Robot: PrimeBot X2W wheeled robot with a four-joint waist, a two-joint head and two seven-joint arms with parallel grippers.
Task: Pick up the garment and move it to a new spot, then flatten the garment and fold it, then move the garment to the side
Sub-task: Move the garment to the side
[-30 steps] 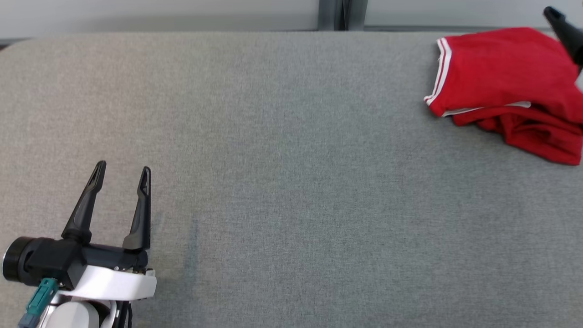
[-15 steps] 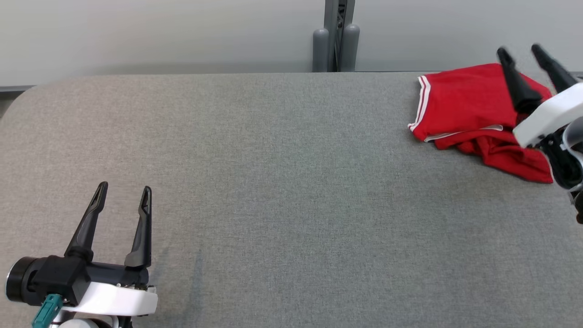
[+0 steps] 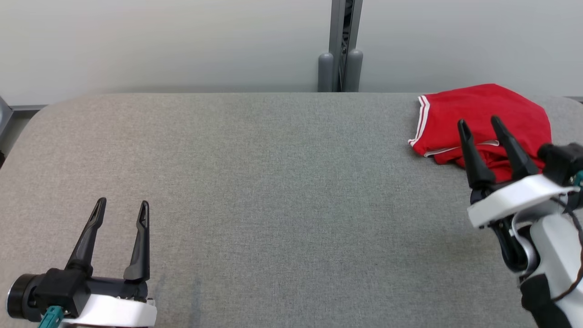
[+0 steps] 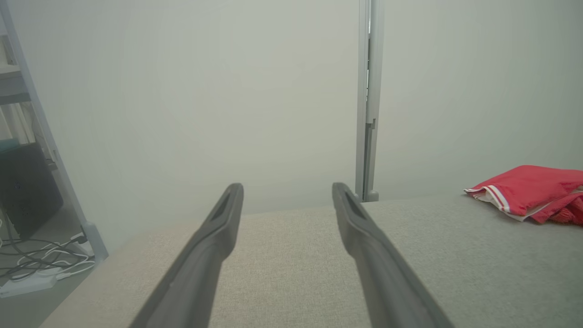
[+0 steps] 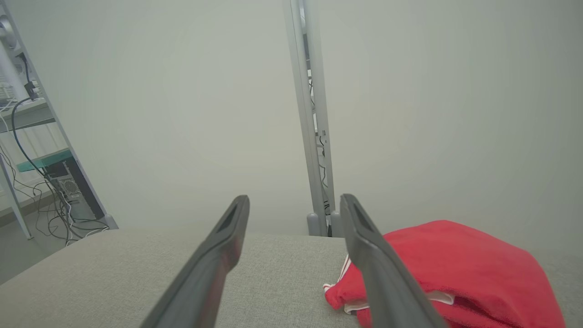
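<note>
Red garment (image 3: pixel 483 102) bunched at the far right of our grey table (image 3: pixel 282 182)
Our right gripper (image 3: pixel 478 120) stands before the garment, fingers spread with nothing between them, hiding part of its near edge; whether a finger touches the cloth we cannot tell; our left gripper (image 3: pixel 123 202), equally spread and empty, sits well apart at the near left, its wrist cut off below.

Red garment (image 3: pixel 483 102) on grey table (image 3: pixel 273 182), right gripper (image 3: pixel 478 120) spread near it, left gripper (image 3: pixel 123 202) spread
</note>
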